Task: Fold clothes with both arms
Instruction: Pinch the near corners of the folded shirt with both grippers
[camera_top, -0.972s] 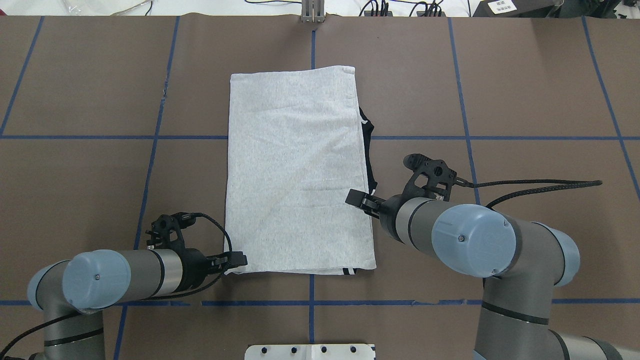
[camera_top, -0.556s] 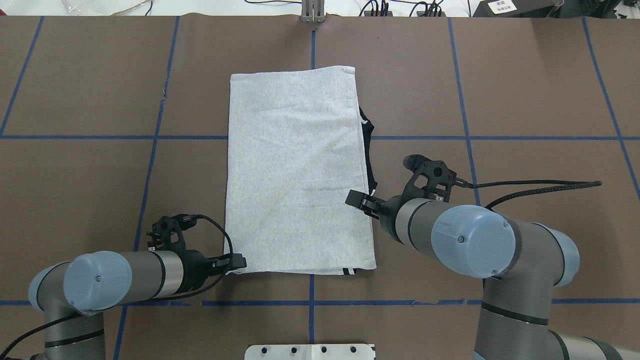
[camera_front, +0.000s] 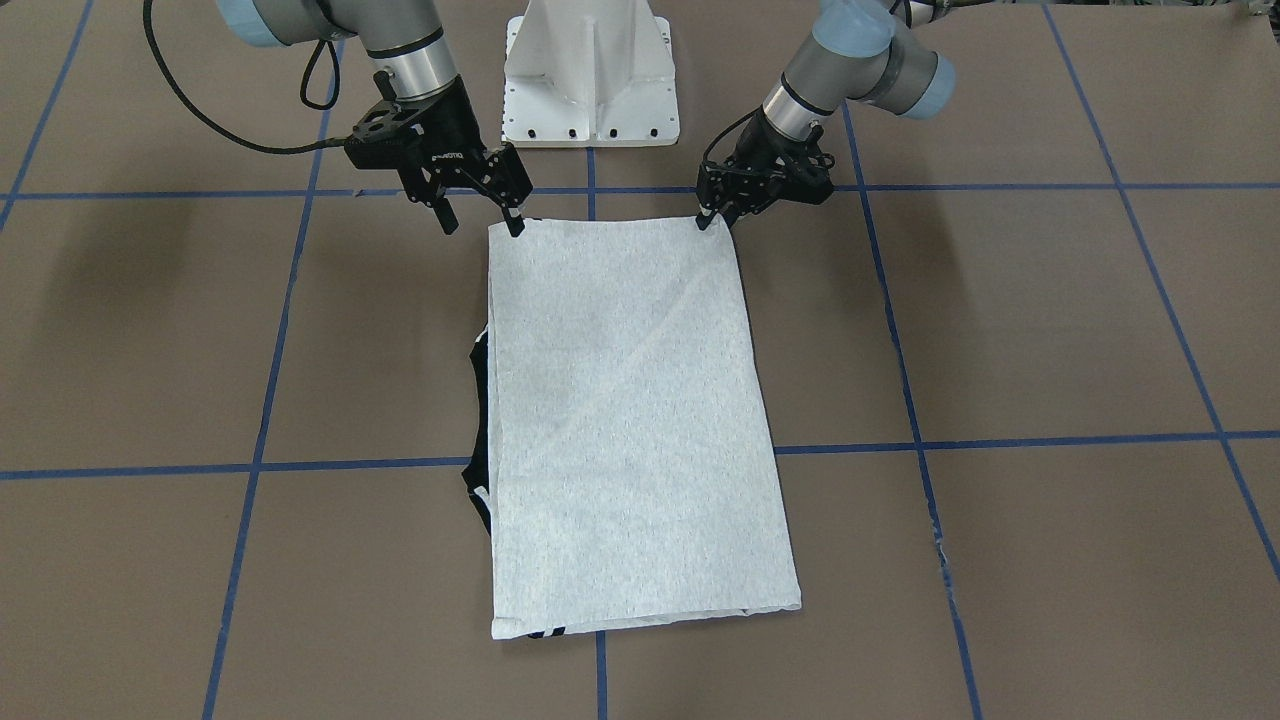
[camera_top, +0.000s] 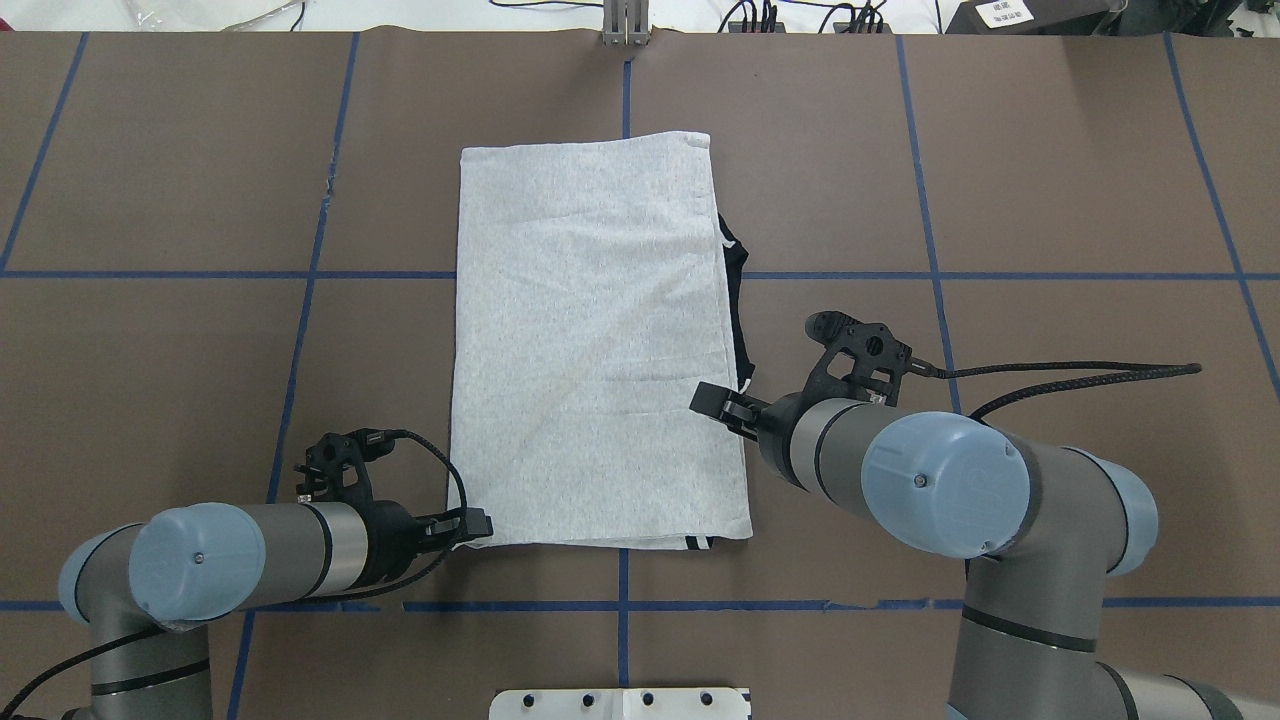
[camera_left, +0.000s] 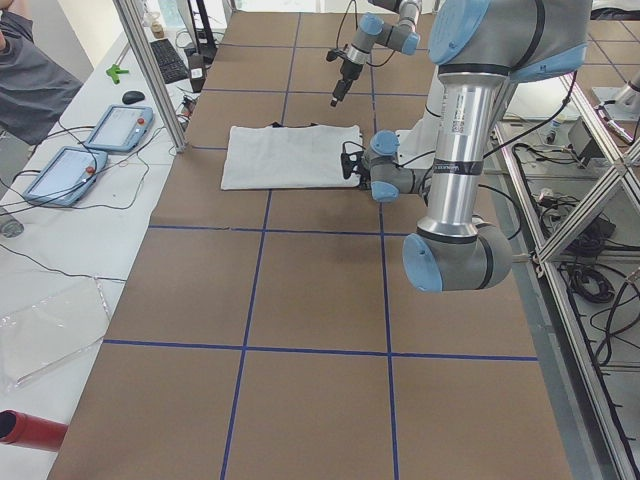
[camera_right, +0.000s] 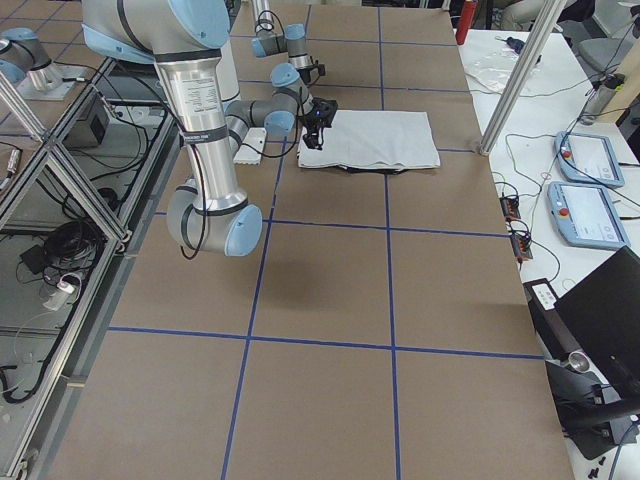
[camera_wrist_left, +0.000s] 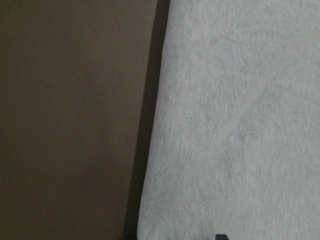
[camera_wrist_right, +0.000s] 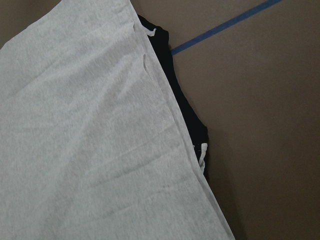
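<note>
Right gripper (camera_front: 484, 228) spread at my flat heather-grey T-shirt (camera_front: 630, 420) rectangle (black collar (camera_wrist_right: 190, 125) peeking out). Left gripper (camera_front: 711, 218): I cannot tell.

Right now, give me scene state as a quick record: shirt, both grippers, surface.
garment: T-shirt, folded into a long rectangle, lying flat, plain grey side up
showing underneath: black trim peeking out along the shirt's robot-right edge
left gripper: low at the shirt's near corner on the robot's left; open or shut unclear
right gripper: open, raised above the near end of the shirt's robot-right edge
surface: brown table with a blue tape grid
</note>
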